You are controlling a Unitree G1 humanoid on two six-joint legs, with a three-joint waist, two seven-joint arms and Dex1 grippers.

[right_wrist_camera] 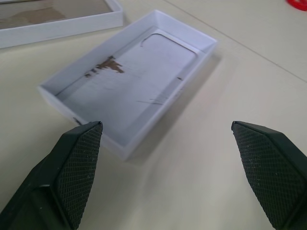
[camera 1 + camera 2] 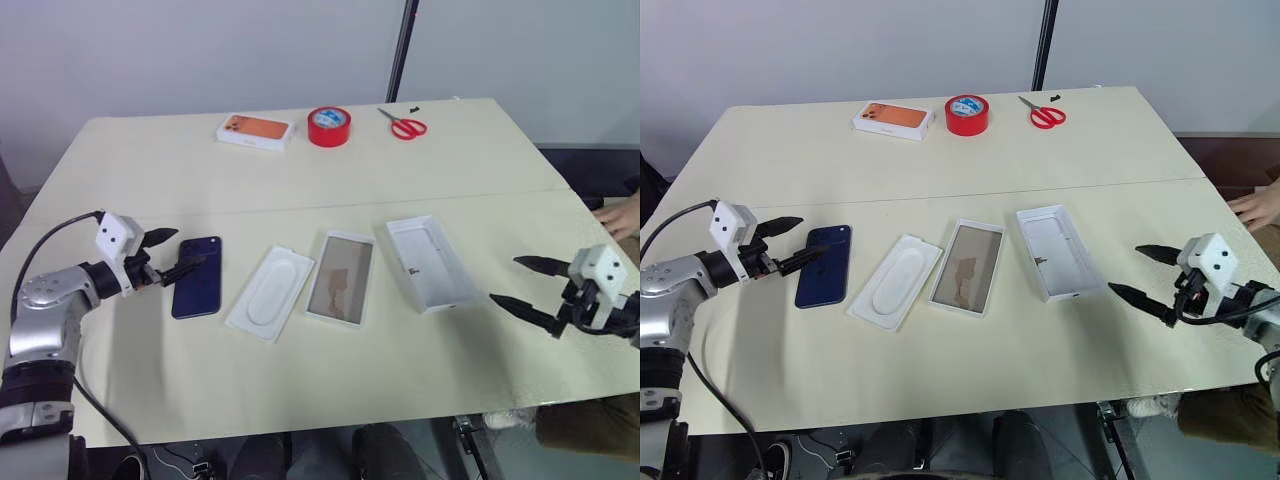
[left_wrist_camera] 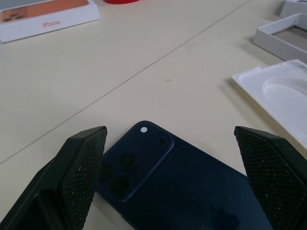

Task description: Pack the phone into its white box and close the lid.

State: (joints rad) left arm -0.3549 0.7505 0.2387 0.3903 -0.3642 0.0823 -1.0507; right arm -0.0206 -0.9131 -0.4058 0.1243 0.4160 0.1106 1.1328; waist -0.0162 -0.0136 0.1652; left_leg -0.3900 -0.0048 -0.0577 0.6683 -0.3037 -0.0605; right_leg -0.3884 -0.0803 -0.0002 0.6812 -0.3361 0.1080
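Note:
The dark blue phone (image 2: 197, 276) lies flat on the table at the left, camera cluster (image 3: 129, 167) facing up. My left gripper (image 2: 172, 254) stands open just over the phone's far end, its fingers (image 3: 79, 177) straddling the camera corner. The white box (image 2: 341, 277), a shallow tray with a brownish inside, rests at the centre. To its right sits the lid (image 2: 431, 262), open side up, with small black marks inside (image 1: 108, 64). My right gripper (image 2: 528, 286) hangs open and empty to the right of the lid, pointing at it.
A white moulded insert (image 2: 270, 291) lies between phone and tray. At the table's (image 2: 330, 390) far side are a white box with orange top (image 2: 255, 131), a red tape roll (image 2: 329, 126) and red scissors (image 2: 405, 126). A person's hand (image 2: 622, 215) rests at the right edge.

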